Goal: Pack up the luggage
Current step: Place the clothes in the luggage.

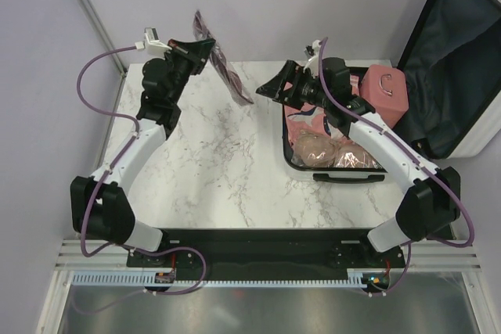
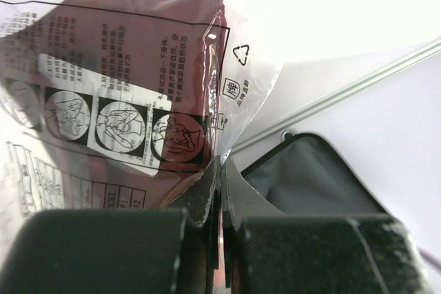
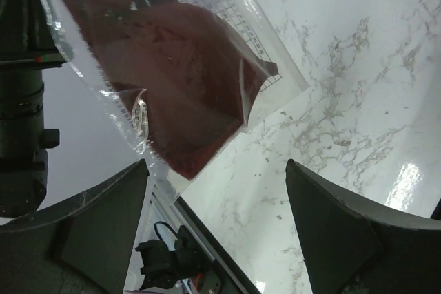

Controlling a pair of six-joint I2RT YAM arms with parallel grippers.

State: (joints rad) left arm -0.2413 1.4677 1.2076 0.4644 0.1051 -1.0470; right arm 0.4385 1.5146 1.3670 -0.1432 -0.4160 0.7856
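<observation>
A clear plastic bag (image 1: 227, 64) holding a dark red garment hangs above the back of the table. My left gripper (image 1: 205, 46) is shut on its upper edge. In the left wrist view the jaws (image 2: 221, 170) pinch the film, and the bag (image 2: 138, 67) with its printed label fills the left side. My right gripper (image 1: 266, 87) stands open just right of the bag, apart from it. From the right wrist camera the bag (image 3: 186, 80) hangs ahead of the spread fingers (image 3: 215, 163). The luggage (image 1: 458, 60) lies open at the right, its lid leaning back.
Inside the luggage's lower half sit a pink box-shaped case (image 1: 387, 91) and bagged pink and tan items (image 1: 329, 150). The marble table (image 1: 211, 170) spreads left of the luggage. A metal post (image 1: 94, 13) and grey walls stand behind.
</observation>
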